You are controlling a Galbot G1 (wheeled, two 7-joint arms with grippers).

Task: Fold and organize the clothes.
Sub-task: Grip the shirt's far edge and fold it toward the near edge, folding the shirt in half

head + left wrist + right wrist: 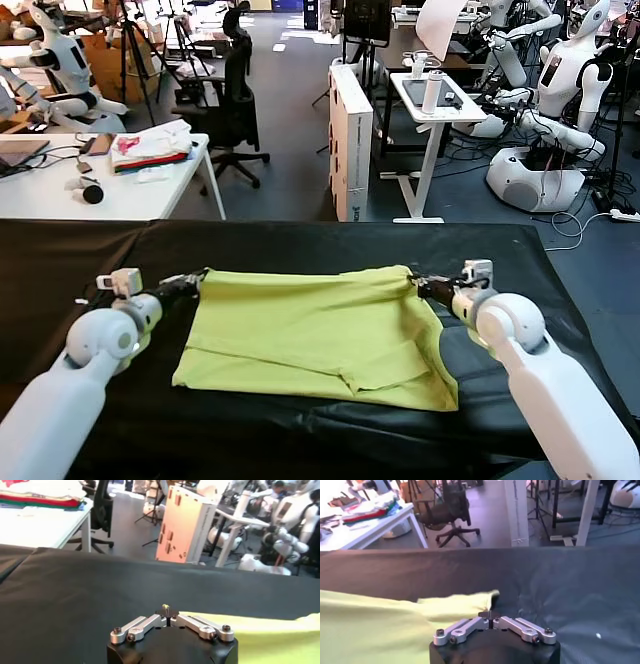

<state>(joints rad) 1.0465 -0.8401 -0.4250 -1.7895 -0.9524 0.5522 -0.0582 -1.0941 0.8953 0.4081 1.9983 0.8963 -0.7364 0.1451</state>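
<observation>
Pinching the far left corner of the lime-green T-shirt, the left gripper has its fingers closed on the cloth, and the right gripper is clamped the same way on the far right corner. The shirt lies partly folded in the middle of the black table, its far edge stretched between the two grippers. A stack of folded clothes sits on the white desk behind.

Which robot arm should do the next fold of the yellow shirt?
Neither alone, I think: left gripper and right gripper each pinch a far corner of the shirt, so both should likely move together.
</observation>
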